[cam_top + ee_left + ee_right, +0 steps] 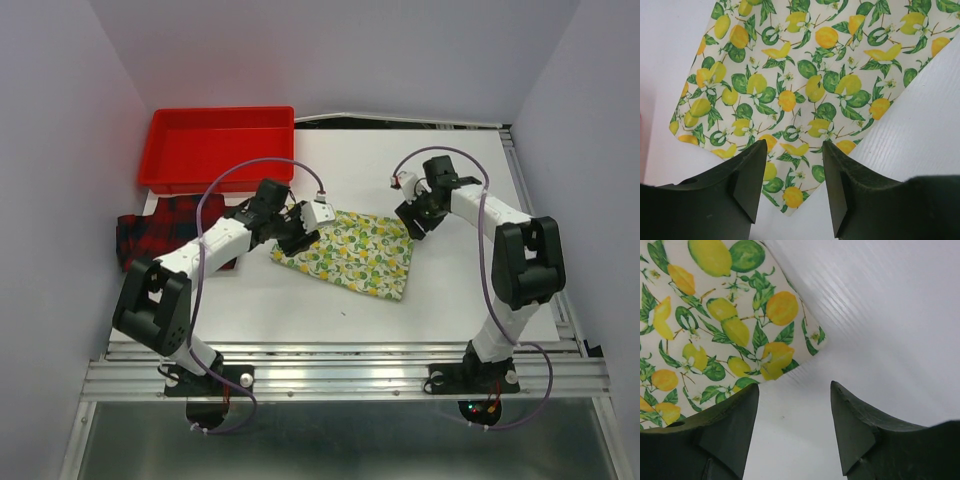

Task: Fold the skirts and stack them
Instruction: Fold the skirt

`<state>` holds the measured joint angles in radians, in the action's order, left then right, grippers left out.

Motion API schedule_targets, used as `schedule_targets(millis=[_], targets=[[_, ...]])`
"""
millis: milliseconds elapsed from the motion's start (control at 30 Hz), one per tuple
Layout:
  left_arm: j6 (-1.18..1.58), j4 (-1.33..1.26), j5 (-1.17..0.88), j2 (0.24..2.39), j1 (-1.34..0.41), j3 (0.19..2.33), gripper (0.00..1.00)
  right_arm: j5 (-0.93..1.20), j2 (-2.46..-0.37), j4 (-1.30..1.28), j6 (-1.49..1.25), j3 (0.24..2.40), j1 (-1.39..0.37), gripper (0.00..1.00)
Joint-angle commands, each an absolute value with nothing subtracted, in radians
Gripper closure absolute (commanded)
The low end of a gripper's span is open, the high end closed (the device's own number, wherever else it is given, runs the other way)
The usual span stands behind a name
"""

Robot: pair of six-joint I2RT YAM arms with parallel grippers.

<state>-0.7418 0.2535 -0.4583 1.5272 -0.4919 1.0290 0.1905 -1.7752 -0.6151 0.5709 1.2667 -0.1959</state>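
At the middle of the white tabletop (pixel 300 305) lies the white cloth skirt printed with yellow lemons and green leaves (pixel 350 252), flat. Over its left corner hangs the left tool (pixel 297 238), spread and empty; the right tool (pixel 413 222), likewise spread, is by its far right corner. The red-and-black plaid cloth skirt (pixel 165 232) lies at the left, near the red plastic tray (pixel 220 145).

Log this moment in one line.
lemon skirt: flat; plaid skirt: apart, left; left claw: open over lemon skirt; right claw: open by its corner
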Motion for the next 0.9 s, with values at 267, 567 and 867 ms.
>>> schedule_targets(millis=[267,567,867], targets=[[-0.729,0.25,-0.433,1.431,-0.488,1.0,0.41,0.382,-1.81,-0.663,0.767,1.374,-0.195,0.34],[-0.727,0.244,-0.426,1.45,-0.488,1.005,0.41,0.381,-1.885,-0.707,0.857,1.39,-0.204,0.47],[-0.793,0.259,-0.463,1.371,-0.495,0.945,0.38,0.34,-1.982,-0.696,0.787,1.428,-0.204,0.99]])
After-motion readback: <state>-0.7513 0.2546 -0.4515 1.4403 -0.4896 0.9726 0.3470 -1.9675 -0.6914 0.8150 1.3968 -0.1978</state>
